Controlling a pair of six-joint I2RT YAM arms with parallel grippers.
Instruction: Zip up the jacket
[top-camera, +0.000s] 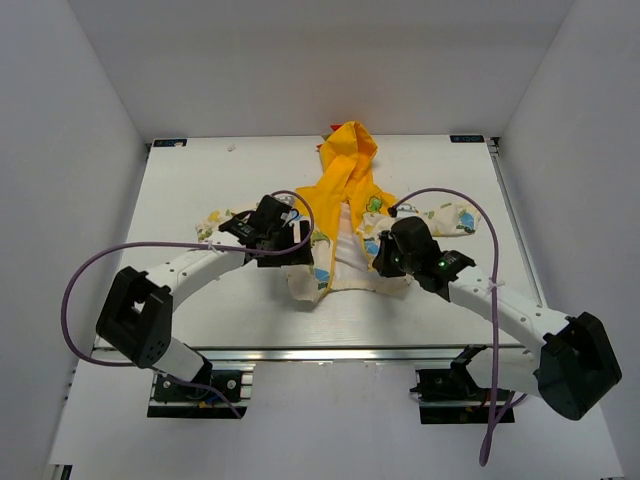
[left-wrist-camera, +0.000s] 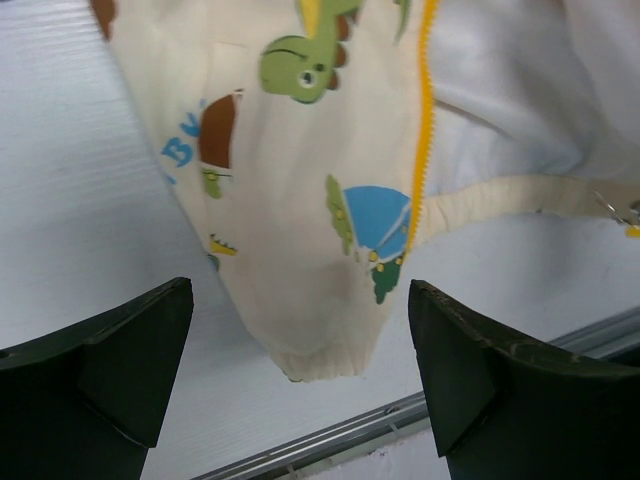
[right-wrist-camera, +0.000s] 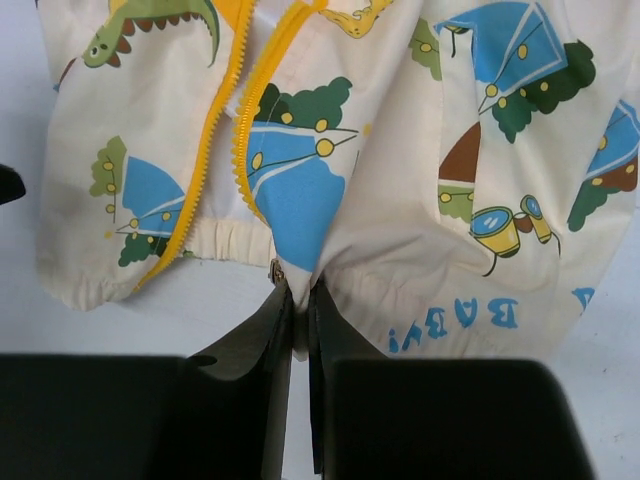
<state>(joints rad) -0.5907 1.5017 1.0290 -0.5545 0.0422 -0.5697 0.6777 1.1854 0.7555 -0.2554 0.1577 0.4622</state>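
Observation:
The jacket lies unzipped in the middle of the white table, its yellow hood toward the back and its hem toward me. In the right wrist view my right gripper is shut on the cream hem of the jacket, right beside the bottom end of one yellow zipper strip. A small metal zipper part shows at the fingertips. The other zipper strip runs apart to its left. My left gripper hangs wide open above the other front panel's hem corner, touching nothing.
The table's metal front rail runs just below the hem, also visible as the rail in the left wrist view. Purple cables loop off both arms. White walls enclose the table on three sides.

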